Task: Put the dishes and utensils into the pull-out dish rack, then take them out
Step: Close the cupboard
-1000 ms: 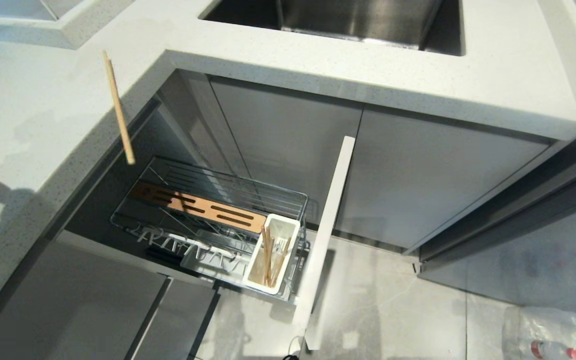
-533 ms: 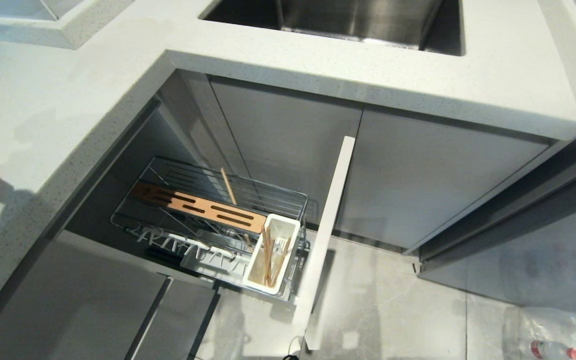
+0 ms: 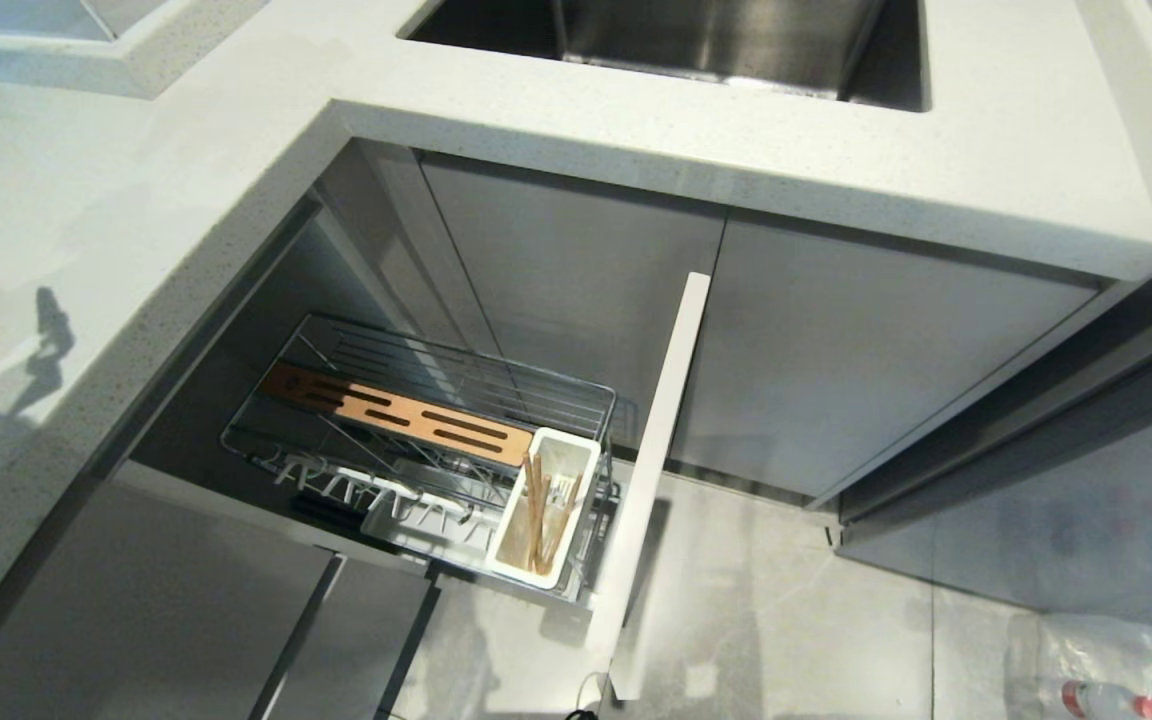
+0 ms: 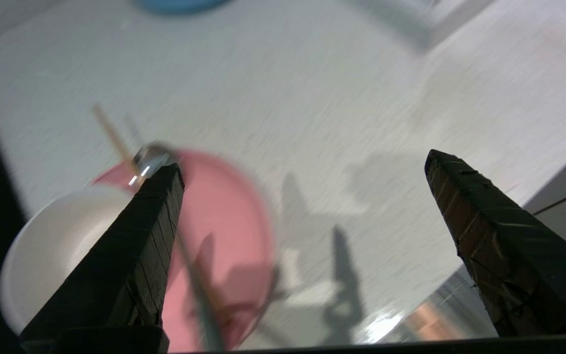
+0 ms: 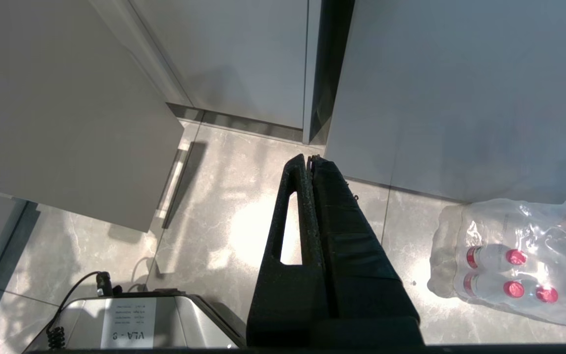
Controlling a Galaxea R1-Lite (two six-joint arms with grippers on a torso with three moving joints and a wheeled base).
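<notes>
My left gripper (image 4: 302, 164) is open and empty above the pale countertop (image 4: 342, 98); it is outside the head view, where only its shadow falls on the counter. Beside one fingertip lie the pink plate (image 4: 224, 221), the cream-white bowl (image 4: 62, 236), the metal spoon (image 4: 150, 157) and one chopstick (image 4: 108, 130), all blurred. The pull-out dish rack (image 3: 556, 385) stands drawn out under the counter, with its wooden strip (image 3: 396, 410). Chopsticks (image 3: 536, 510) stand in its white cutlery box (image 3: 581, 470). My right gripper (image 5: 311, 158) is shut and parked over the floor.
The pale drawer front (image 3: 656, 440) juts out toward the floor. A steel sink (image 3: 716, 40) is set in the counter at the back. A shrink-wrapped pack of water bottles (image 5: 519, 260) lies on the tiles to the right, and my base (image 5: 130, 319) is below.
One second ago a chopstick was in the air by the counter edge; half a second ago it stuck up out of the rack; now it no longer shows. The gripper's shadow has appeared on the counter.
</notes>
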